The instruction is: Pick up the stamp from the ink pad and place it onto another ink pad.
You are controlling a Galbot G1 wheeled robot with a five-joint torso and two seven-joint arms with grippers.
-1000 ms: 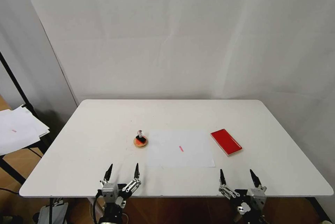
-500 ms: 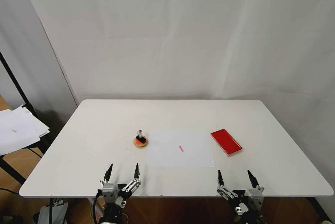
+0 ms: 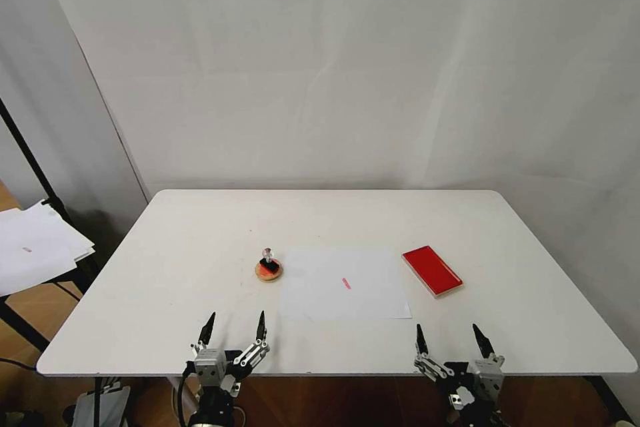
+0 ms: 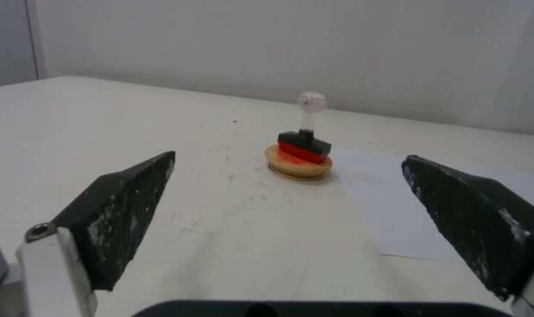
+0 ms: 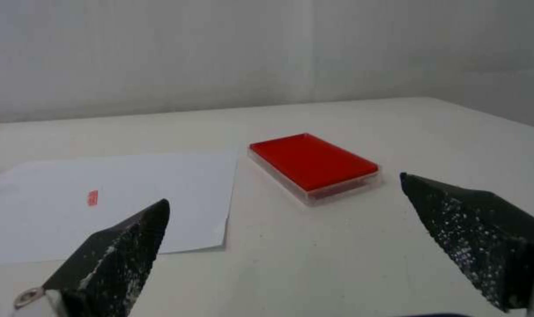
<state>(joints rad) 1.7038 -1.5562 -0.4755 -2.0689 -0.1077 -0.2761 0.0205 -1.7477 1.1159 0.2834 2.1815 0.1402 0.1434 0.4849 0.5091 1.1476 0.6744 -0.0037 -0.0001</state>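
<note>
The stamp [image 3: 267,259], a black block with a clear ball knob, stands upright on the small round pad [image 3: 270,278] with a tan rim, left of the table's centre. The left wrist view shows the stamp [image 4: 305,138] resting on that round pad [image 4: 296,168]. The flat red rectangular ink pad [image 3: 432,270] lies bare at the right, ahead of my right gripper [image 5: 283,188] in the right wrist view, where the red pad [image 5: 313,164] has nothing on it. My left gripper [image 3: 237,313] is open at the near edge, well short of the stamp. My right gripper [image 3: 447,326] is open too.
A white paper sheet [image 3: 343,294] with a small red mark [image 3: 346,283] lies between the two pads on the white table [image 3: 167,280]. Left of the table, a stack of papers [image 3: 33,247] sits on a stand. A grey wall rises behind.
The right gripper has drawn back slightly toward the table's near edge. The left gripper, the stamp and both pads have not moved.
</note>
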